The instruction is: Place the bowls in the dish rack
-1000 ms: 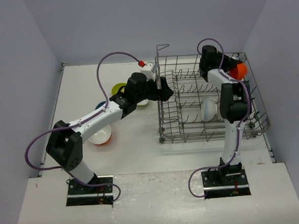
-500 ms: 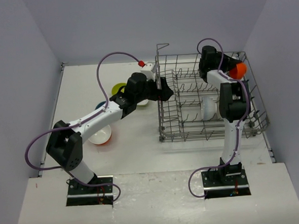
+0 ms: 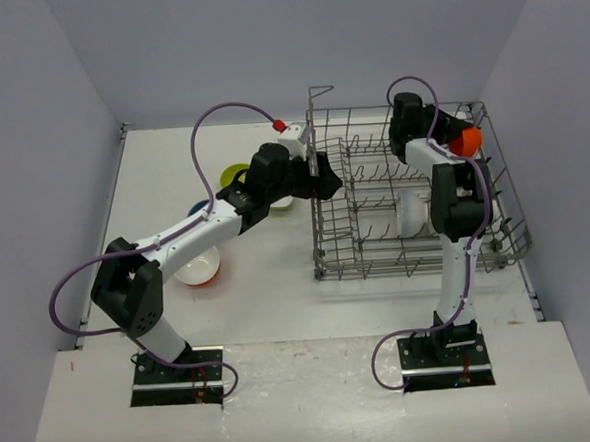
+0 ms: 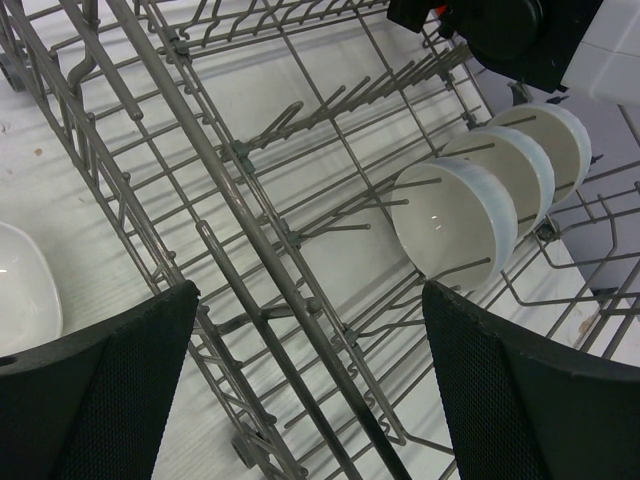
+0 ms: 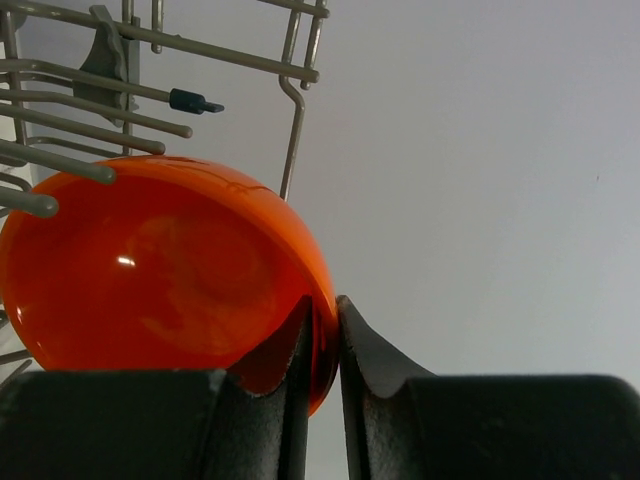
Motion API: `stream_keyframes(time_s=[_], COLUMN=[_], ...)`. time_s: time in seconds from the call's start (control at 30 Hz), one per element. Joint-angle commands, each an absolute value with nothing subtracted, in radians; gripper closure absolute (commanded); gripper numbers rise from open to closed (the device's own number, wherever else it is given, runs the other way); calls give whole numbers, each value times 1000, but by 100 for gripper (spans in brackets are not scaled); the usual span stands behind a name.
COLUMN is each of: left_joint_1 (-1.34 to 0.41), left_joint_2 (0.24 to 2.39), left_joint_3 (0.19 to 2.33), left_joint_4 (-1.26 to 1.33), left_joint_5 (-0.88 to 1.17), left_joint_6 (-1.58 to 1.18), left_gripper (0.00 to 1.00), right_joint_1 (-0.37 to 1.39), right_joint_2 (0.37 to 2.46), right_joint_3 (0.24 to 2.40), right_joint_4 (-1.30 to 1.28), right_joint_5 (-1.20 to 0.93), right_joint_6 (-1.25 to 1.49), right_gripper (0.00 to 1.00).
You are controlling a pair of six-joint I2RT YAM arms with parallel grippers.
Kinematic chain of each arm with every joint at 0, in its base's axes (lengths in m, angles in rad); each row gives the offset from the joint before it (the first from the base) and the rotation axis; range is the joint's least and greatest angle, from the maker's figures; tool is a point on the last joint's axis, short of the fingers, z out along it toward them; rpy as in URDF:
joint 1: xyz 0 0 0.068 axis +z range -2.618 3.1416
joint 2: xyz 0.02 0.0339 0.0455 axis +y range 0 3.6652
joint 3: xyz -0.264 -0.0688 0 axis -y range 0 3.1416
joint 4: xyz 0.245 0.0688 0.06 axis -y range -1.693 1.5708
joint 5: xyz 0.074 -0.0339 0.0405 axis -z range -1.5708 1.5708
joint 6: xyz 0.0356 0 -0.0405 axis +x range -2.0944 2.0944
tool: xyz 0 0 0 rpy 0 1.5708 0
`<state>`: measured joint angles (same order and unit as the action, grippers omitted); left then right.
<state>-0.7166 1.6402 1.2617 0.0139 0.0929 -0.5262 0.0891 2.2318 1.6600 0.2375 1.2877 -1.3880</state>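
Observation:
The grey wire dish rack (image 3: 378,268) stands at the right. My right gripper (image 3: 456,139) is shut on the rim of the orange bowl (image 3: 465,141), held on edge at the rack's far right corner; in the right wrist view the jaws (image 5: 325,320) pinch the bowl (image 5: 150,260) beside rack wires (image 5: 100,100). My left gripper (image 3: 330,182) is open and empty over the rack's left wall (image 4: 250,230). Three white bowls (image 4: 455,220) stand on edge between tines. On the table lie a yellow-green bowl (image 3: 234,173), a blue bowl (image 3: 198,208), an orange bowl with white inside (image 3: 200,269) and a white squarish bowl (image 3: 282,202).
Purple cables loop over both arms. Grey walls close in the table on the left, back and right. The white squarish bowl (image 4: 20,280) lies just outside the rack's left wall, under my left arm.
My right gripper has shifted the orange bowl slightly left at the rack's far right corner. The left arm has not moved.

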Motion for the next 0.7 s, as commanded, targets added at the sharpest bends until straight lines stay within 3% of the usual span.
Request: stream_keyframes(time_s=[0.0,0.1,0.37,0.57,0.67], left_joint_1=[-719,-719,-719,-719,-719], left_joint_2=[1621,1621,1611,1609,1609], left_joint_3=[1259,1258,1250,1249,1249], left_joint_4=[52,52,51,54,54], left_joint_5=[83,83,72,75,77], left_joint_6=[-489,-489,-489,-492,-494], left_gripper=[6,5,3,2,3], right_joint_1=[107,112,126,129,144], right_joint_2=[2253,2263,2276,2270,2263], right_joint_3=[1661,1661,1658,1658,1664], right_joint_4=[164,166,146,149,161], right_joint_5=[1308,1308,1307,1309,1312], right_joint_6=[-1362,-1362,-1344,-1336,-1333], right_gripper=[85,84,67,64,70])
